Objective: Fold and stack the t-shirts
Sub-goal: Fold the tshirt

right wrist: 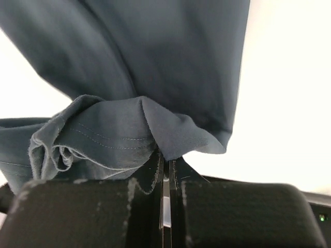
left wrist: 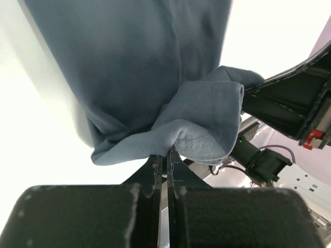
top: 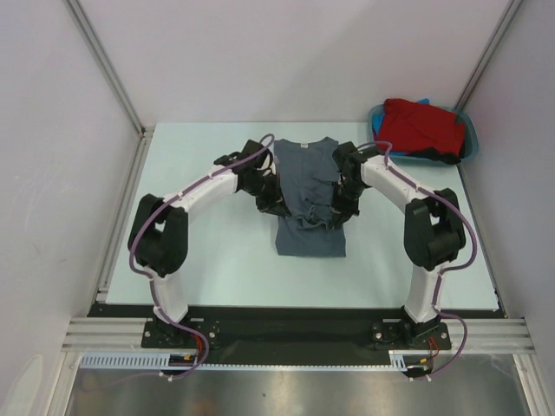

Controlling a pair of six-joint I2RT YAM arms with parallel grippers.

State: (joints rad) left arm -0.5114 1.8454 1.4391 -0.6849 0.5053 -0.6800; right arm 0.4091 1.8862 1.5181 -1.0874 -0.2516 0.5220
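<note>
Closest in the wrist views, the left gripper (left wrist: 165,155) is pressed shut on a bunched, stitched hem of the grey t-shirt (left wrist: 134,67), and the right gripper (right wrist: 166,157) is likewise clamped narrow on a gathered fold of the same cloth. From above, the grey t-shirt lies partly lifted on the pale table (top: 199,260) with its long axis running near to far, collar at the far end and a fold at the near end. It sits directly between the two grippers. The left one bites its left edge and the right one its right edge, both at the corners of the lifted bottom hem and level with each other. Neither arm is the nearer, as each holds its own side. Any coming fold probably turns on keeping the two pinches square to that near-far axis so the cloth moves evenly. The red t-shirt (top: 423,126) is heaped in the teal tub (top: 471,132) at the far right, well apart.
</note>
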